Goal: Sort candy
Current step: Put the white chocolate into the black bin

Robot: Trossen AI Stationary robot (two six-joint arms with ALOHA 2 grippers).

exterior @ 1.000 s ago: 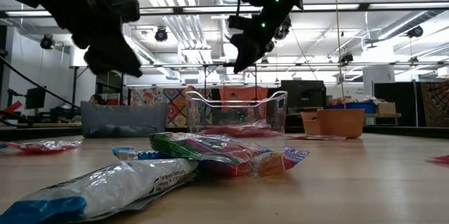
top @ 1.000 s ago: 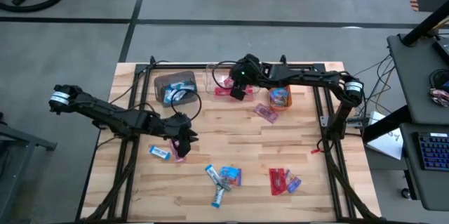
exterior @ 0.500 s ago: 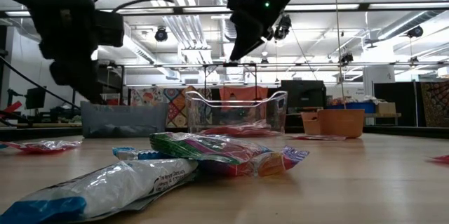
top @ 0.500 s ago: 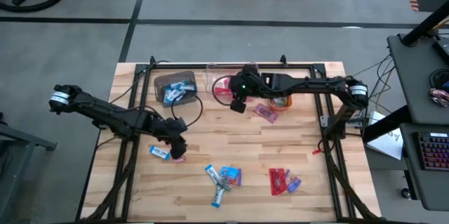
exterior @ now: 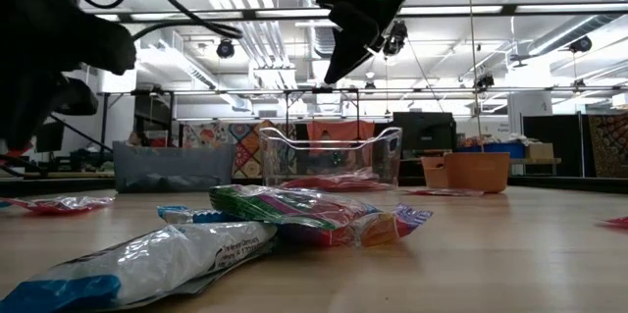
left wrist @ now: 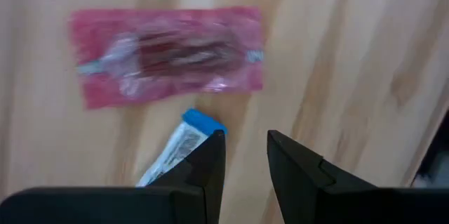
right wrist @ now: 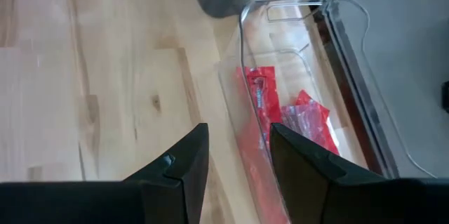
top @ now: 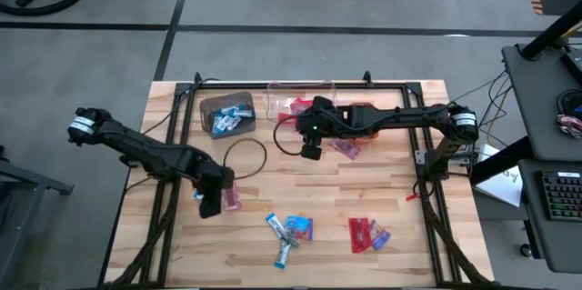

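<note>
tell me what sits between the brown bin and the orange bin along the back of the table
The clear bin, holding red candy, sits between the brown bin and the orange bin, as the high view shows.

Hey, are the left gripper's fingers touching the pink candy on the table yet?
Apart. The left wrist view shows bare wood between the left gripper and the pink candy; its open, empty fingers sit beside a blue-and-white candy instead.

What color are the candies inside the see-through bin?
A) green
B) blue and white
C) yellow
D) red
D: the right wrist view shows red candies lying inside the see-through bin, and the high view shows red there too.
</note>
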